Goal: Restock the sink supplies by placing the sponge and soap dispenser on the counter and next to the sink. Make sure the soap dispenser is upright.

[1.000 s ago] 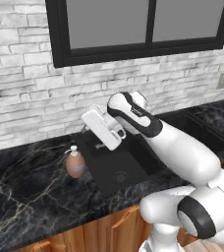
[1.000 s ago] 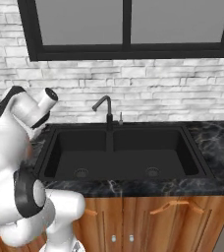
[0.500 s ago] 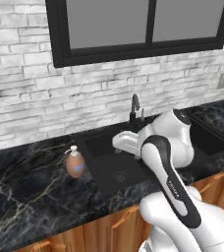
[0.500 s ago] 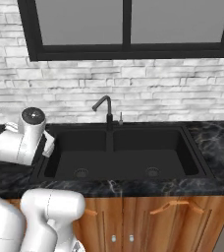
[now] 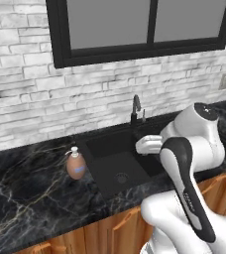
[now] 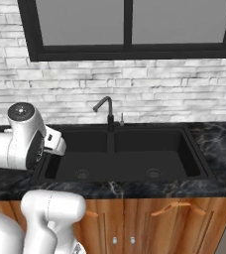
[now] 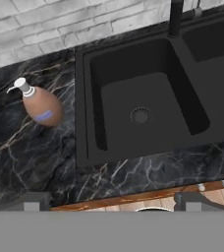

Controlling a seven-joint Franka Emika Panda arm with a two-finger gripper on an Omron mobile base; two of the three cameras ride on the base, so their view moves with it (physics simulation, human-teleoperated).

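The gripper (image 7: 109,203) is wide open and holds nothing. Its two dark finger tips (image 7: 33,201) stick up at the bottom of the hand view, far apart from each other. In the hand view it looks down at the front edge of the sink, above the wooden cabinets (image 6: 149,218).

Behind the sink is a white brick wall (image 5: 30,104) with a big black window (image 6: 130,30) in it.

The black marble counter (image 5: 30,198) with pale lines goes all around the sink. It sits on top of the wooden cabinets.

The sink (image 6: 130,158) is a black basin set down into the counter. It has two bowls, and each bowl has a round drain (image 7: 141,115). A dark thin faucet (image 6: 105,114) stands at the back edge of the sink, in the middle.

The soap dispenser (image 5: 76,163) stands upright on the counter, just beside the left edge of the sink. It is a brown round bottle with a white pump on top and a small blue patch on its front.
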